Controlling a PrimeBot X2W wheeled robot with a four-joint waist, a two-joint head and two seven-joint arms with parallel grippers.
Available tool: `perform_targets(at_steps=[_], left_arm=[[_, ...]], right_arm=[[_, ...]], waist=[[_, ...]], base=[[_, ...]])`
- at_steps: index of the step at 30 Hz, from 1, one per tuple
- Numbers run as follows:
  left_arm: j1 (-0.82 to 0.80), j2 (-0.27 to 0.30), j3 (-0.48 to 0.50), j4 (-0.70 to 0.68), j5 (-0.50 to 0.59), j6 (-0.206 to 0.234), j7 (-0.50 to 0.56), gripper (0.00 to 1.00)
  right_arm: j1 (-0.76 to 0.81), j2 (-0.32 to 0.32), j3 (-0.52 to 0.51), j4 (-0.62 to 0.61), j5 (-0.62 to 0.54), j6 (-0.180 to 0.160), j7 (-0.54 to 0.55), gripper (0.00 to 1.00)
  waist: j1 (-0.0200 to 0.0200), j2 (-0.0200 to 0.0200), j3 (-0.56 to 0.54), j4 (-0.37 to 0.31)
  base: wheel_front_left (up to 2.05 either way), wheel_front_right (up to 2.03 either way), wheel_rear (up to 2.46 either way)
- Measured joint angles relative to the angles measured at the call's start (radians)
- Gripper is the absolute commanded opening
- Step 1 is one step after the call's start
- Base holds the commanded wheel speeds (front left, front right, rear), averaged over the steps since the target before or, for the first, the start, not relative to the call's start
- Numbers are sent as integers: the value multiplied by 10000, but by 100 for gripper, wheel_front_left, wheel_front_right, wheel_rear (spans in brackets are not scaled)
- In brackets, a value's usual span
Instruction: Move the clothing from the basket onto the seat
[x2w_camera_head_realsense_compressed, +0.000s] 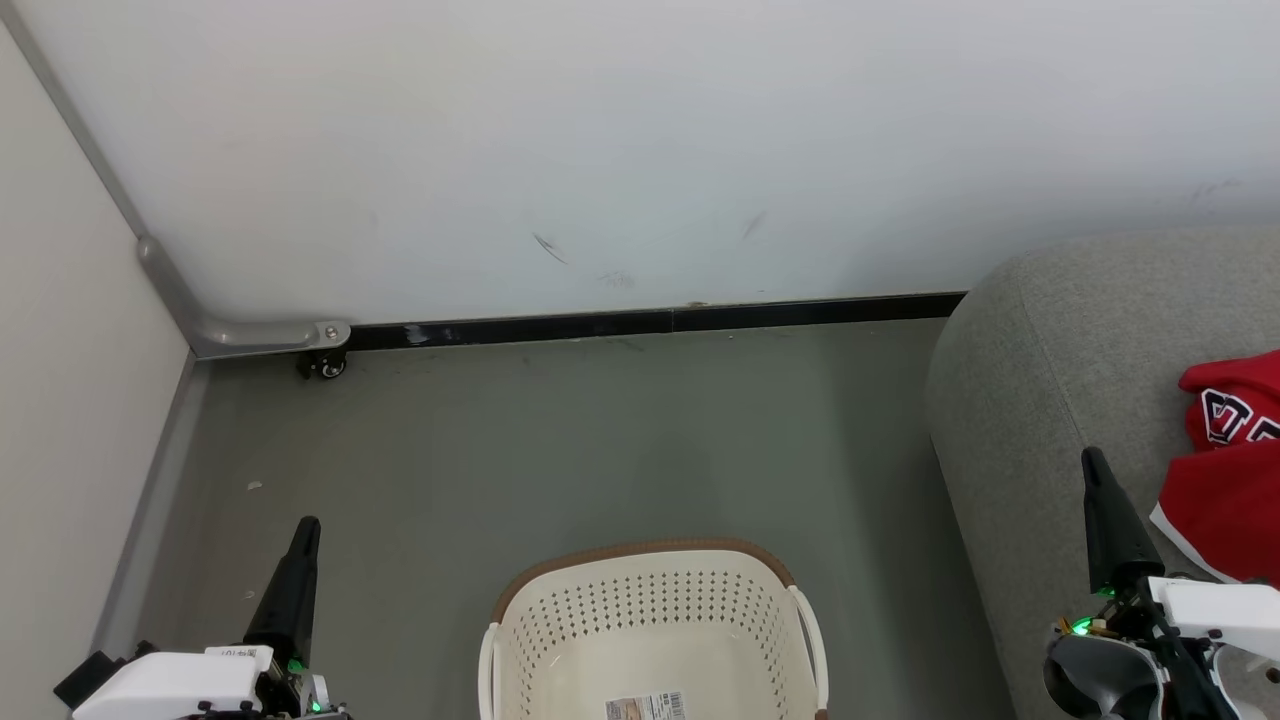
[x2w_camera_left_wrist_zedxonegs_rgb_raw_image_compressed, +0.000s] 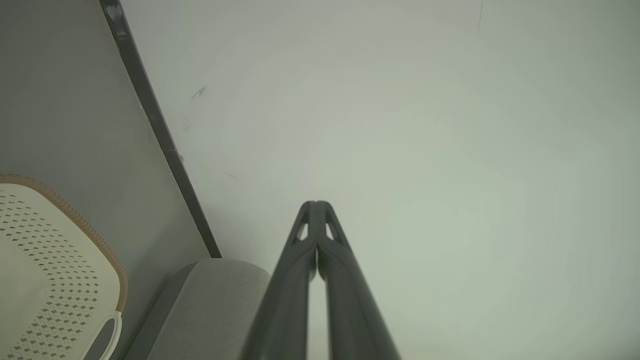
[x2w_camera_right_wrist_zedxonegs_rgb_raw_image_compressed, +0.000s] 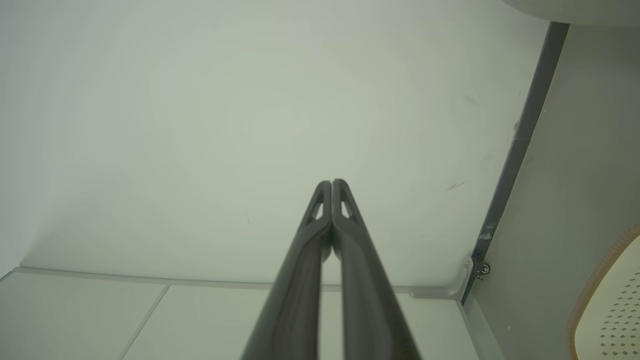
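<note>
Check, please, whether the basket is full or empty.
Empty, in the part shown: the basket has a bare bottom with only a label.

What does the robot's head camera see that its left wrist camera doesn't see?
Extra in the head view: the red clothing on the seat, the shut right gripper near it, the label in the basket. Extra in the left wrist view: small cut-outs near the tips of the left gripper, close up. Both: basket, seat, left gripper, floor, wall, black skirting.

A bare lab bay: scuffed white wall (x2w_camera_head_realsense_compressed: 640, 150), wheeled partition (x2w_camera_head_realsense_compressed: 60, 400), grey floor (x2w_camera_head_realsense_compressed: 560, 440).
</note>
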Motion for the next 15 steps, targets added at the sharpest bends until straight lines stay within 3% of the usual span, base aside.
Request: perform_targets(at_steps=[15], left_arm=[[-18,-6,6,36,0,-12,0,0]], right_arm=[[-1,2,-12,2,-2,0,0,0]], waist=[[0,0,-1,0]], base=[[0,0,0]])
